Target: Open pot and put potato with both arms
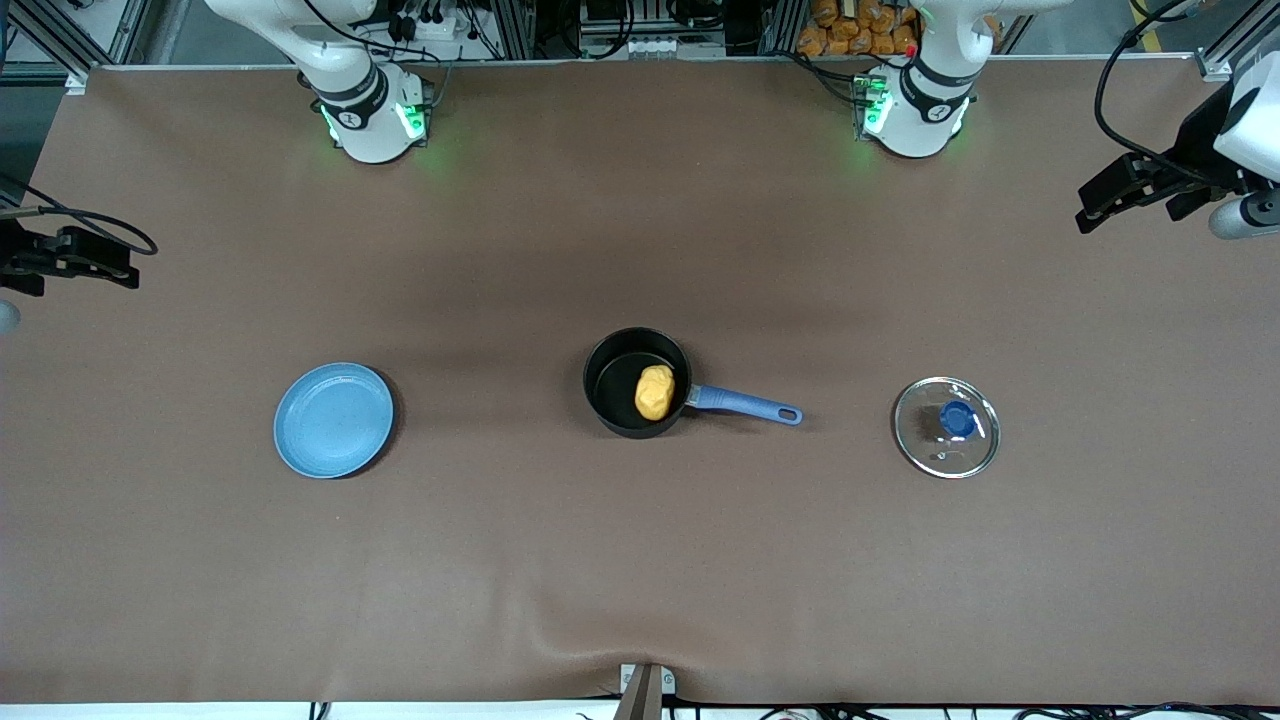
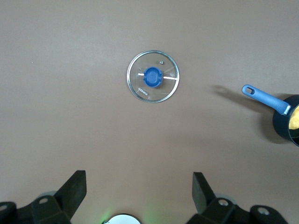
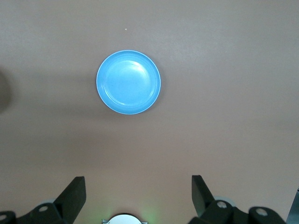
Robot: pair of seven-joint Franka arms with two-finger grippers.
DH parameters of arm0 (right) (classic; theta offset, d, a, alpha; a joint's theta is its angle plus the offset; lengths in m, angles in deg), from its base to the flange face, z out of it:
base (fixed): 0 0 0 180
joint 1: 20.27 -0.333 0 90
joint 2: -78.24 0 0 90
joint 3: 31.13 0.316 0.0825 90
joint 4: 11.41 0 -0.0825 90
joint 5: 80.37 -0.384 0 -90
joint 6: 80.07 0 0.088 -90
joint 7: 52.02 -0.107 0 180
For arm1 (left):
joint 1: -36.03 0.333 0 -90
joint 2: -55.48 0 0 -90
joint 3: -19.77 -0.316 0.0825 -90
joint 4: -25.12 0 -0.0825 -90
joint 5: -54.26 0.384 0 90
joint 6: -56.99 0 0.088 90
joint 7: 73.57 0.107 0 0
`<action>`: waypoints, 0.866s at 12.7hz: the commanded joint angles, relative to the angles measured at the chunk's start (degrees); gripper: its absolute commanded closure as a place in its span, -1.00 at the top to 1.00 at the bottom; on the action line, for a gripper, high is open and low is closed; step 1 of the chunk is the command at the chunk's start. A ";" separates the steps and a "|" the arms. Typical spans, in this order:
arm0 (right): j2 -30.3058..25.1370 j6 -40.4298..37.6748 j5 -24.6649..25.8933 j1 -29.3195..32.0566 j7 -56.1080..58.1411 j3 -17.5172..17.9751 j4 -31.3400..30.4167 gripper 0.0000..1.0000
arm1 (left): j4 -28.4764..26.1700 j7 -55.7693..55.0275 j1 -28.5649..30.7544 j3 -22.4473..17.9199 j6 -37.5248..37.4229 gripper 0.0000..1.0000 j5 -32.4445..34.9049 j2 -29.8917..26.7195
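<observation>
The black pot (image 1: 612, 378) stands uncovered at mid-table, its blue handle (image 1: 748, 404) pointing toward the left arm's end. The yellow-orange potato (image 1: 655, 392) lies inside it. The glass lid (image 1: 947, 427) with a blue knob lies flat on the table toward the left arm's end, apart from the pot. My left gripper (image 1: 1100, 200) is open and empty, high over the table's edge at that end. The left wrist view shows its spread fingers (image 2: 139, 186), the lid (image 2: 153, 76) and part of the pot (image 2: 282, 126). My right gripper (image 1: 110, 262) is open and empty at the right arm's end of the table (image 3: 138, 189).
A flat light-blue plate (image 1: 333, 419) lies toward the right arm's end, level with the pot; it shows in the right wrist view (image 3: 128, 81). The brown table cover has a small ripple at its front edge (image 1: 600, 650).
</observation>
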 commanded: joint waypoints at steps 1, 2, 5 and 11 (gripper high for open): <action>-1.96 0.23 -0.42 0.26 -0.04 0.71 -1.78 1.00 | -0.77 0.70 0.92 0.43 -0.88 1.00 -2.15 -1.00; -1.96 0.14 -0.42 0.17 -0.04 0.72 -1.78 1.00 | -0.95 0.70 1.00 0.51 -0.97 1.00 -2.15 -1.00; -2.05 0.14 -0.42 0.08 -0.04 0.72 -1.78 1.00 | -0.25 0.79 1.62 0.43 -0.79 1.00 -2.15 -0.13; -2.23 0.14 -0.42 -0.01 -0.04 0.72 -1.78 1.00 | -0.07 3.14 1.88 0.34 -0.79 1.00 -1.97 -0.13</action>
